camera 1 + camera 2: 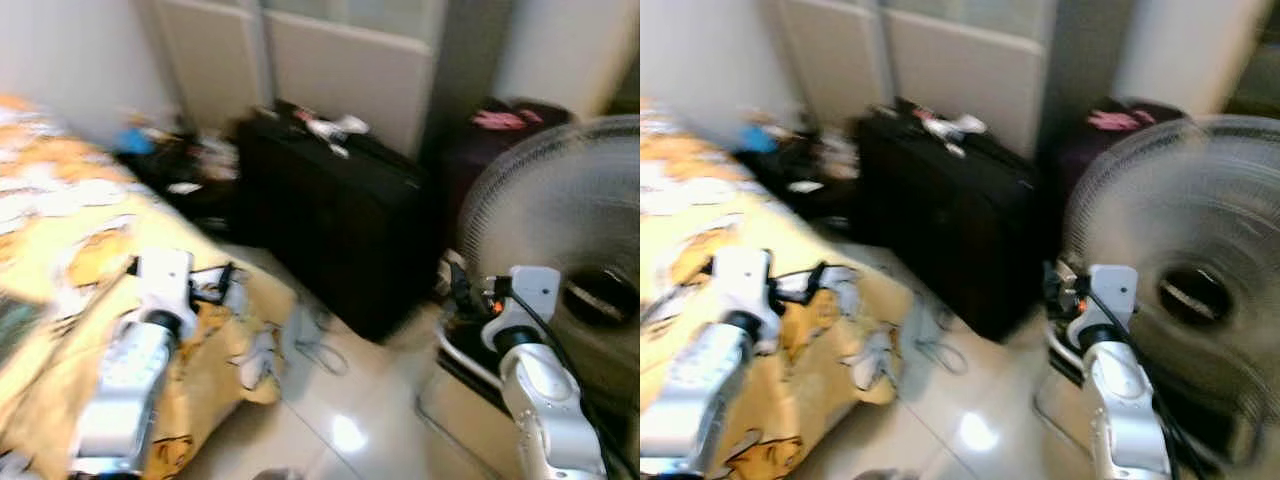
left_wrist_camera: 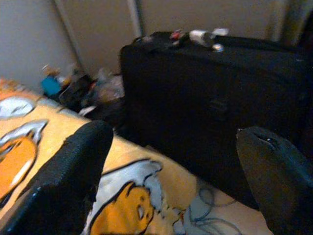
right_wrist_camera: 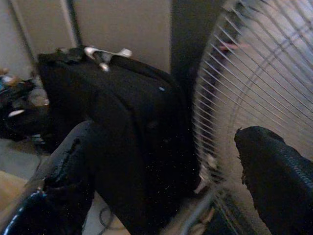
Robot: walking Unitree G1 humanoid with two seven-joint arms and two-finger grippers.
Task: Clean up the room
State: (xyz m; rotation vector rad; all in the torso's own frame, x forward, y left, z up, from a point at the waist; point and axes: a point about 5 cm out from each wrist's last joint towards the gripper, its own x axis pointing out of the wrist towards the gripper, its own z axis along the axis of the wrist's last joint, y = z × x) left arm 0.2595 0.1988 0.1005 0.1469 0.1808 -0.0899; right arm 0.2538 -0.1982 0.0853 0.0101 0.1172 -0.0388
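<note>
Black upright suitcase (image 1: 340, 235) stands between the yellow cartoon blanket (image 1: 70, 270) and round grey fan (image 1: 560, 230), while my left gripper (image 2: 176, 181) and right gripper (image 3: 161, 186) are wide open, holding nothing.

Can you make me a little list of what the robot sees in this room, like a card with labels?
place: a bedroom corner, picture blurry
bed: yellow cartoon bedcover, on the robot's left
middle: black suitcase standing on the floor, small things on top
right side: big fan, close to the right arm
floor: cables lying beside the bed
back corner: clutter pile by the wall
left gripper: open, empty, over the bed's edge
right gripper: open, empty, between suitcase and fan
</note>
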